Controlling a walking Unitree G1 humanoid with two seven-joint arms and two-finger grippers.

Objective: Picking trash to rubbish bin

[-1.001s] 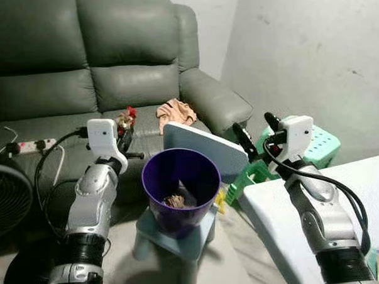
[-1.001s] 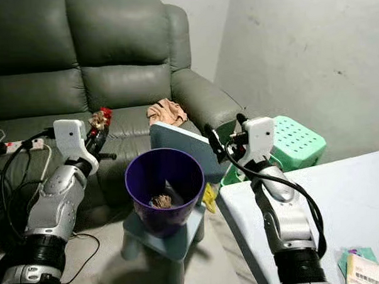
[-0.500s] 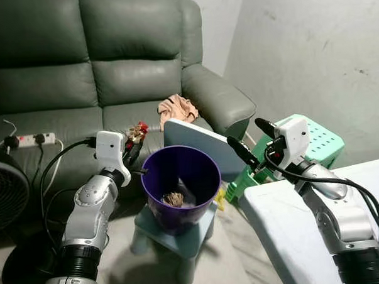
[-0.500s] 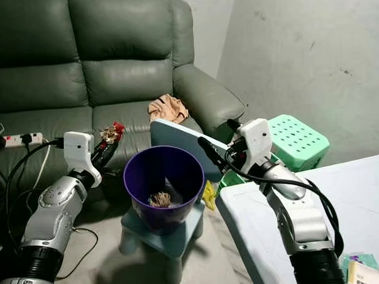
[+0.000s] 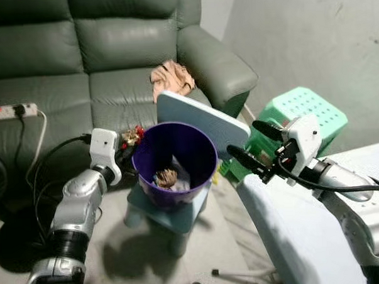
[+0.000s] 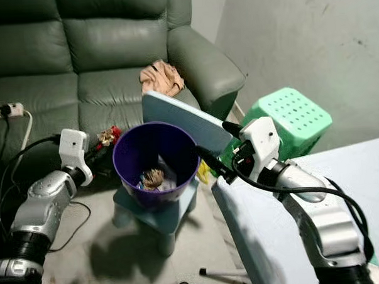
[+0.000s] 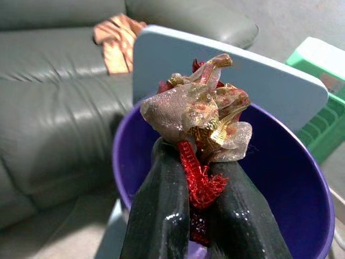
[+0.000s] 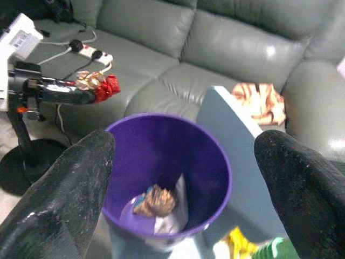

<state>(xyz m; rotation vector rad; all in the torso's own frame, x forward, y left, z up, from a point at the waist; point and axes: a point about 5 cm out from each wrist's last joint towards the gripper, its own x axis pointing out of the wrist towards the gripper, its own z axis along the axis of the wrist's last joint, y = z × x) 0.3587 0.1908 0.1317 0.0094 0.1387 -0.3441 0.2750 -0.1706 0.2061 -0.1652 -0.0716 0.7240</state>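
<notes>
A purple rubbish bin [image 5: 199, 157] stands on a small light-blue stool [image 5: 171, 219] in front of the sofa, with a brown crumpled scrap [image 5: 166, 177] and white paper lying at its bottom. My left gripper [image 5: 128, 144] is shut on a crinkly red and gold wrapper [image 7: 202, 121] and holds it just outside the bin's left rim. On the bin's right side my right gripper [image 5: 256, 145] stands open, fingers spread wide, nothing between them; its wrist view looks down into the bin [image 8: 161, 143].
A grey-green sofa [image 5: 79, 59] with a crumpled tan cloth [image 5: 171, 77] and a power strip [image 5: 12, 111] lies behind. A light-blue board [image 5: 204, 122] leans behind the bin. A green plastic stool [image 5: 301, 105] and a white table [image 5: 306, 231] are at right.
The camera has tilted down and drawn closer. My left gripper with the wrapper has come nearer to the bin's rim, and the right gripper has dropped lower beside the bin.
</notes>
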